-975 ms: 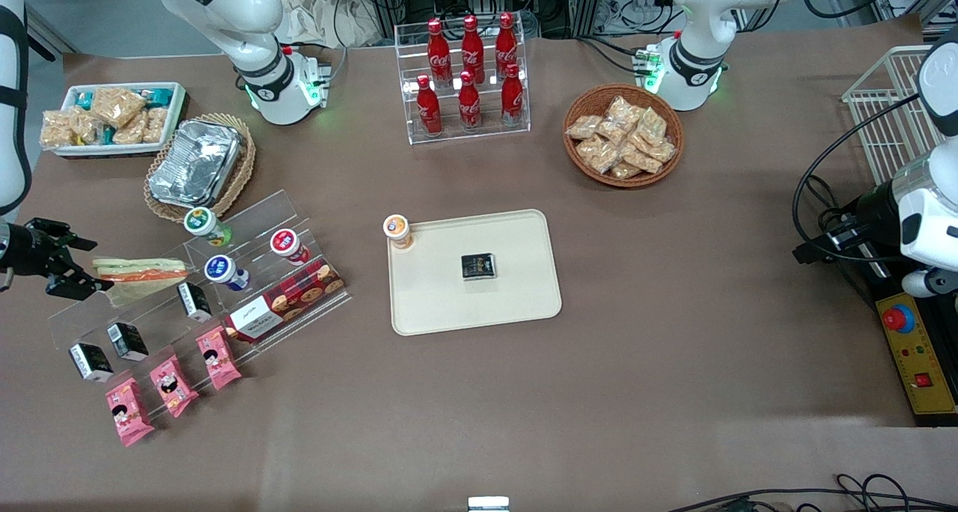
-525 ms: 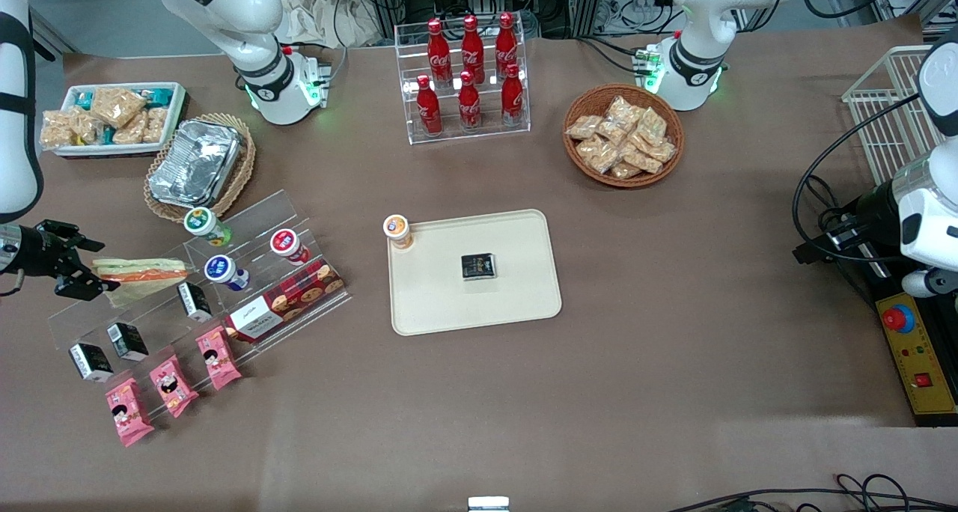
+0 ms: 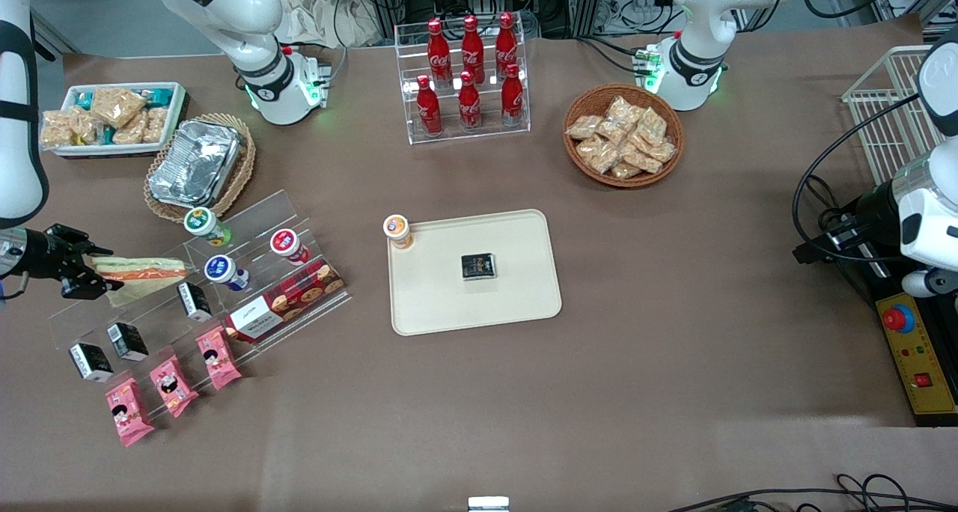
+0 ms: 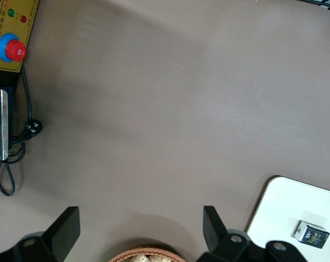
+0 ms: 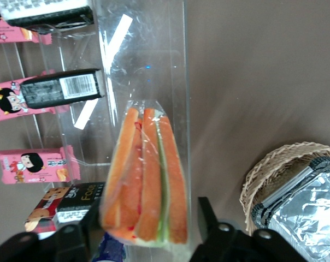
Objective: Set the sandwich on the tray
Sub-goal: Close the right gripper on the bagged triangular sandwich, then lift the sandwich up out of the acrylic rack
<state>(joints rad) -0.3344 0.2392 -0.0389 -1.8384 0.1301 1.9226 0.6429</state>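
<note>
Straddling sandwich (image 5: 146, 180) wide end, gripper (image 5: 148, 229) fingers (image 5: 208, 218) spread; fingertips in view; contact unclear.

The sandwich (image 5: 146, 180) shows orange bands with a thin green stripe between pale bread, under glossy clear wrap; the tray (image 3: 516, 287) is plain cream-beige, carrying a small black packet (image 3: 478, 266); the gripper (image 3: 84, 266) at the sandwich's end, toward the working arm's end, is black; the tabletop (image 3: 673, 310) is flat brown; the bottles (image 3: 469, 74) are red with white lettering; the snack packets (image 3: 172, 385) are pink with a cartoon face.
</note>
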